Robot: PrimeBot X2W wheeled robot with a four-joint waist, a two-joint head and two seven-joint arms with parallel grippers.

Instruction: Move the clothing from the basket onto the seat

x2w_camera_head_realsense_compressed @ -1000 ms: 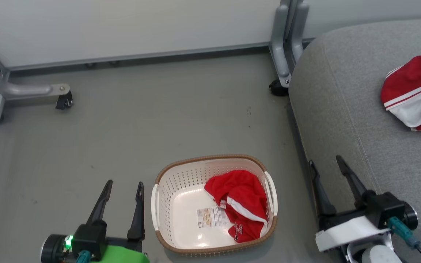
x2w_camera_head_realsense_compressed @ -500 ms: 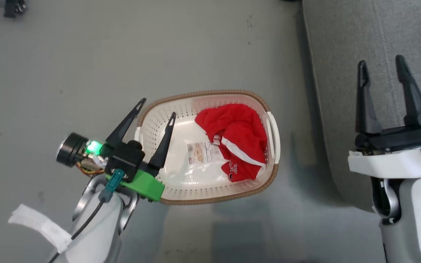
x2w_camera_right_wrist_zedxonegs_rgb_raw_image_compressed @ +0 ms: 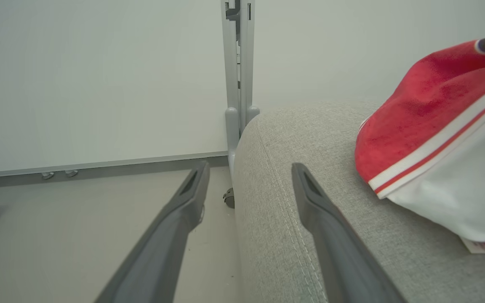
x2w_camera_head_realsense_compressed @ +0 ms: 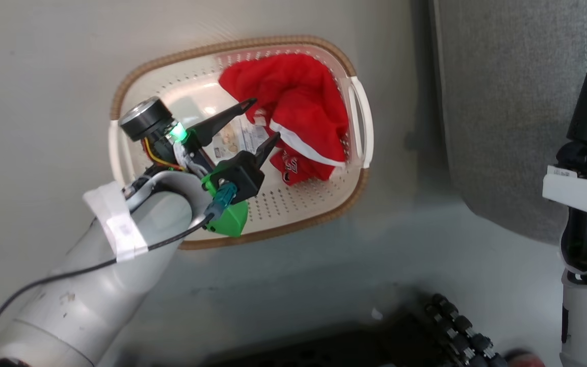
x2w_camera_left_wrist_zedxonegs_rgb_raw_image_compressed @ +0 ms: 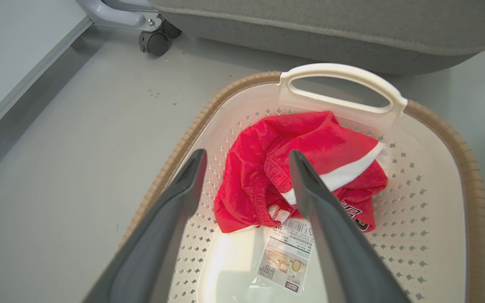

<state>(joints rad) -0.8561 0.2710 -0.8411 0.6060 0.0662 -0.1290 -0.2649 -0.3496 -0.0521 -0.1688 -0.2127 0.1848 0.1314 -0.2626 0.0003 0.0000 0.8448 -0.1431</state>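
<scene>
The cream basket [x2w_camera_head_realsense_compressed: 135,81] with a brown rim stands on the floor beside the grey seat [x2w_camera_head_realsense_compressed: 502,102]. Red shorts [x2w_camera_head_realsense_compressed: 298,102] with a white stripe lie crumpled in its right half, next to a paper label [x2w_camera_left_wrist_zedxonegs_rgb_raw_image_compressed: 286,261] on the base. My left gripper [x2w_camera_head_realsense_compressed: 264,121] reaches into the basket, open, its tips at the near edge of the shorts [x2w_camera_left_wrist_zedxonegs_rgb_raw_image_compressed: 310,139]; I cannot tell if they touch. My right gripper [x2w_camera_right_wrist_zedxonegs_rgb_raw_image_compressed: 250,167] stands open over the seat's edge [x2w_camera_right_wrist_zedxonegs_rgb_raw_image_compressed: 318,143]. The red and white jersey [x2w_camera_right_wrist_zedxonegs_rgb_raw_image_compressed: 444,139] lies on the seat.
A grey metal leg with a black caster [x2w_camera_left_wrist_zedxonegs_rgb_raw_image_compressed: 155,42] stands on the floor past the basket, near the seat's corner. A grey upright post [x2w_camera_right_wrist_zedxonegs_rgb_raw_image_compressed: 237,63] and pale wall panels close off the back. The robot's dark base [x2w_camera_head_realsense_compressed: 456,326] shows at the head view's bottom.
The head camera has tipped downward, shifting the whole picture. My left arm swung from beside the basket to inside it, toward the shorts, jaws still open. The right gripper stayed open by the seat.
</scene>
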